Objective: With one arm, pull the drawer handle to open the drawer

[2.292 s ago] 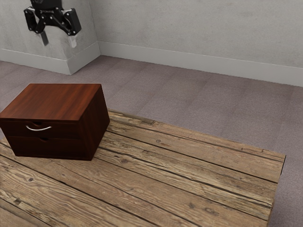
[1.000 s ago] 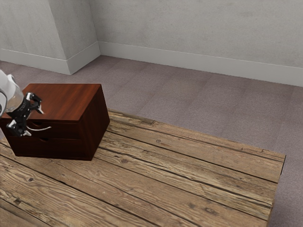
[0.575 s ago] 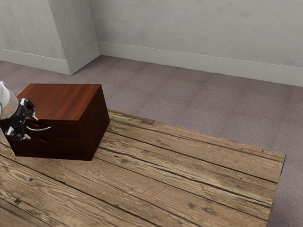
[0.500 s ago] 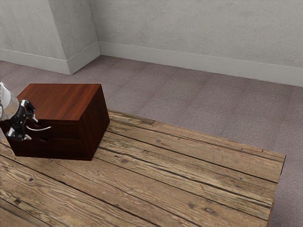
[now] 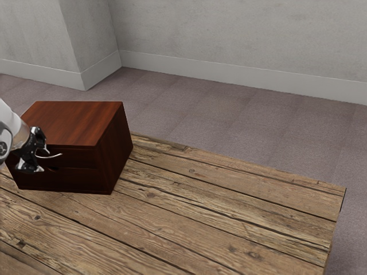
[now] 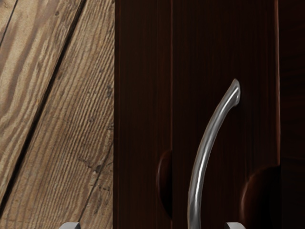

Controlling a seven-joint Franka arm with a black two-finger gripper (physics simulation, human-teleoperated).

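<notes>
The gripper (image 5: 32,153) is hovering at the front of the cabinet (image 5: 80,123), its fingertips (image 6: 70,225) standing wide apart. The silver drawer handle (image 6: 206,152) is lying between them, ungripped. Just ahead, the upper drawer (image 5: 80,157) is sitting flush, its inside hidden.

A plank table (image 5: 229,217) carries one dark cabinet (image 5: 80,123), seemingly flush.

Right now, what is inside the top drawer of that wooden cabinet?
Only the dark drawer front and its curved silver handle show. That front covers whatever lies inside the cabinet.
</notes>
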